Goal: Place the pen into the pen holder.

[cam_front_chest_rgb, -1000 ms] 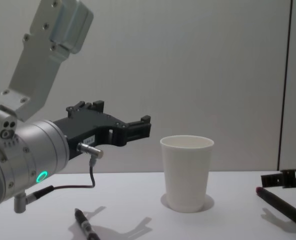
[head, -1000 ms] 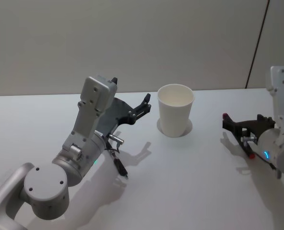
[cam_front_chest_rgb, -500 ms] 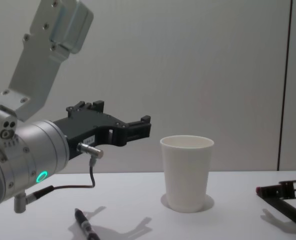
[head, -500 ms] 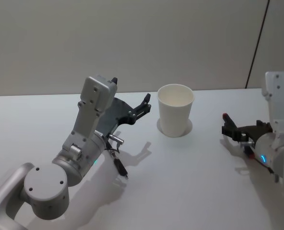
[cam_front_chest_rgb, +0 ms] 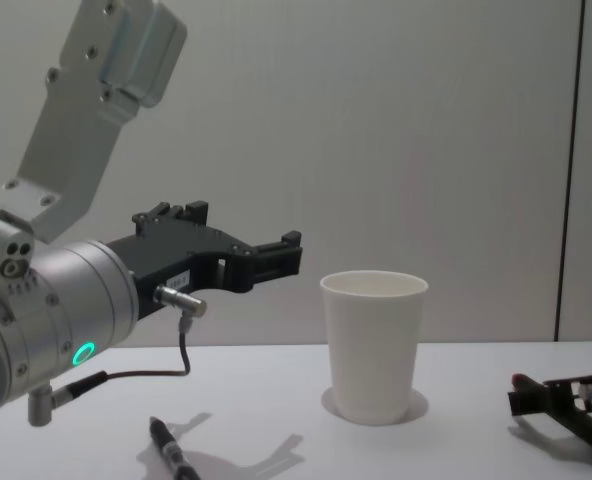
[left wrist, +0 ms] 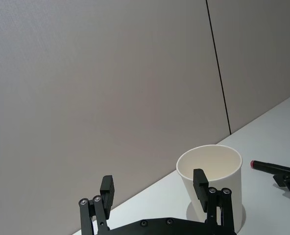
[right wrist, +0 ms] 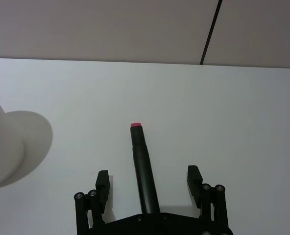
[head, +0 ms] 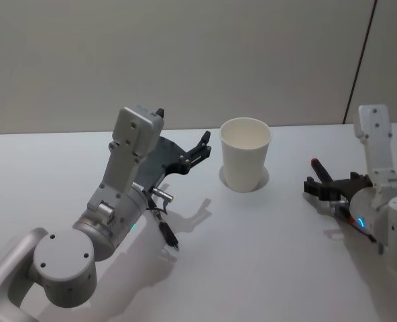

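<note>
White table (head: pixel 265 268) under a plain pale wall (head: pixel 185 54) is the whole setting. The right gripper (right wrist: pixel 148 175) sits low over the table's right side with its fingers (right wrist: pixel 103 180) spread. They straddle the pen (right wrist: pixel 141 156) without touching it. The black barrel runs straight out between them, red end pointing away, and it appears to lie flat on the table.

The job now is the grasp. The barrel looks well centred, so the fingers should close squarely across it. A lopsided squeeze could roll a round pen out sideways. Gripping near the middle of its length would keep it from drooping on the lift.

The pen holder (head: pixel 245 161), a white paper cup, stands upright mid-table, well apart to the gripper's left. It looks light and narrow at the base. The pen should therefore be tipped upright above the rim and let go low inside, not dropped from above.

The left gripper (head: pixel 202 149) hangs raised and open just beside the cup's far side, so coming in from the right looks safest. A second dark pen (head: pixel 168 235) lies on the table beneath the left arm
</note>
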You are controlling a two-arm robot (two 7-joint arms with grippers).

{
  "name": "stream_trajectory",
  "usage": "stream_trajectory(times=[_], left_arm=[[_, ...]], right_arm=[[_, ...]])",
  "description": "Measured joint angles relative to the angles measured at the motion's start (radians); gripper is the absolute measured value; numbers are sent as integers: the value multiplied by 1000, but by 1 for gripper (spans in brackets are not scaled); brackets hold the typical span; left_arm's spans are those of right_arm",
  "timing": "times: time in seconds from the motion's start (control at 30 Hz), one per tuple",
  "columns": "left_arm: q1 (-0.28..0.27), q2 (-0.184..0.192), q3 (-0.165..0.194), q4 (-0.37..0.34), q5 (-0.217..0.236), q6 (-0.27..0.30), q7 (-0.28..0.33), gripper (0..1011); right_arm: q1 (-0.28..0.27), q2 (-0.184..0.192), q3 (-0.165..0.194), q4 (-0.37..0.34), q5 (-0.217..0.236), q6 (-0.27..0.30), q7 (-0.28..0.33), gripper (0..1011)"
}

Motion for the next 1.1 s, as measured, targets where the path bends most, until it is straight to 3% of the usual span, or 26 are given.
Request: stream_trajectory(times=[0.77, 1.1], left_arm=[[0, 0, 0, 0, 0, 0, 0, 1002], [0, 0, 0, 0, 0, 0, 0, 1003]], right_arm=[[14, -11, 2, 36, -28, -10, 28, 989], [14, -13, 3, 37, -30, -11, 31, 728]])
